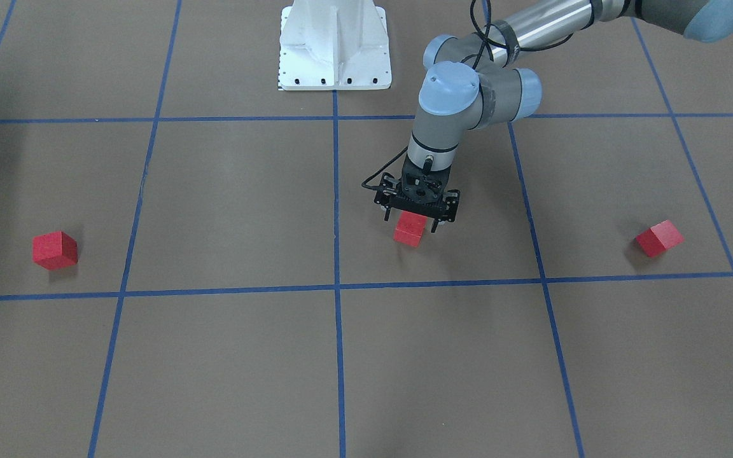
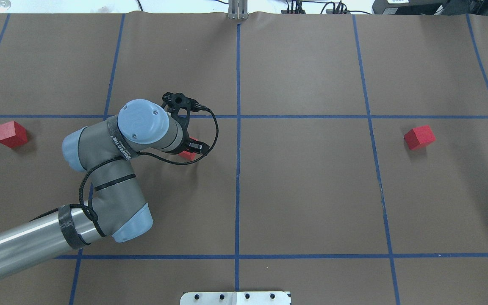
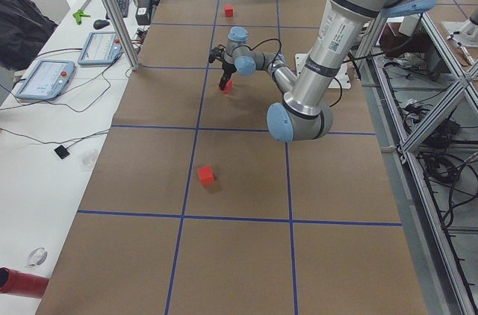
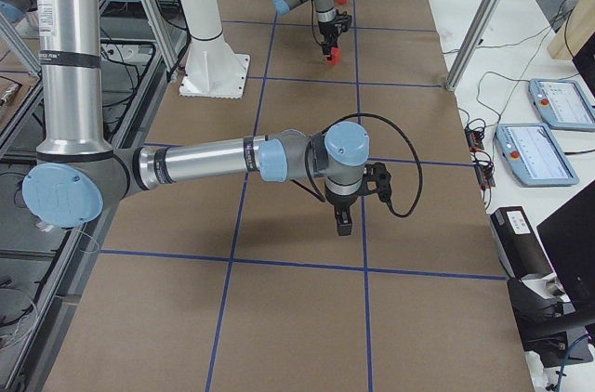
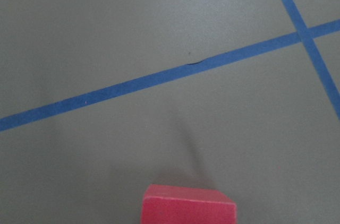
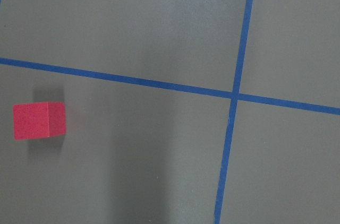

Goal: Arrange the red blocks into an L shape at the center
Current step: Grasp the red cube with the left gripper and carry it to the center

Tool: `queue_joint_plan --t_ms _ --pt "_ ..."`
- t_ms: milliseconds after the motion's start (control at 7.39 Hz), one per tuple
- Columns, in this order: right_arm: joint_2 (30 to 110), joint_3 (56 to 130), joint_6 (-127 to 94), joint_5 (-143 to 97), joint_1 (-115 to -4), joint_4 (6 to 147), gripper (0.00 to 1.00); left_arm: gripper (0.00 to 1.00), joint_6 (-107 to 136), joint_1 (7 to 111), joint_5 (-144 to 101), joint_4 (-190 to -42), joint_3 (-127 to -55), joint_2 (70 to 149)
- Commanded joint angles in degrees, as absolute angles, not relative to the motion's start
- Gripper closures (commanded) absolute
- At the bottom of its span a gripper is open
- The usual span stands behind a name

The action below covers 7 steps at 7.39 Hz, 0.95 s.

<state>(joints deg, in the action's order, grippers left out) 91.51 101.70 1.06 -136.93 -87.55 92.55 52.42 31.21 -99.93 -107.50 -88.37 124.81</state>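
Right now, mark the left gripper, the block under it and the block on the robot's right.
left gripper (image 1: 411,221): front-facing view, midway between fingertips.
block under it (image 1: 408,236): front-facing view, front face.
right-side block (image 2: 417,134): overhead view, top face.

The red blocks (image 1: 55,249) are matt with plain smooth faces; the table (image 1: 226,210) is covered in brown matt paper with smooth blue tape lines (image 1: 336,191). Shiny brushed metal on the left arm tube (image 2: 15,243), smooth grey and pale-blue plastic joints (image 2: 144,123), matt black left pincer (image 1: 411,222).

Brown table (image 2: 311,190), blue tape grid (image 2: 237,190), pretty plain.
White side table (image 3: 30,181) with two teach pendants (image 3: 43,80), aluminium frame posts (image 3: 112,9) alongside.
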Motion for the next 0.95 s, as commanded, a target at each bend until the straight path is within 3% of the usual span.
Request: queue_joint_plan --t_ms 0,135,541,812 --pt "91.5 101.9 1.1 -136.9 -87.5 92.5 0.01 0.83 52.7 31.3 -99.8 -107.1 -88.0 125.2" --pt "91.2 102.0 1.1 -136.9 -87.6 92.5 0.01 1.0 52.7 31.5 -99.9 -106.8 -88.5 125.8" --pt "91.2 102.0 1.1 -136.9 -87.6 92.5 0.01 1.0 59.3 31.9 -99.9 -99.4 -85.2 135.1" --pt "91.2 102.0 1.1 -136.9 -87.6 92.5 0.01 1.0 64.3 31.8 -99.9 -99.8 -75.4 142.9"
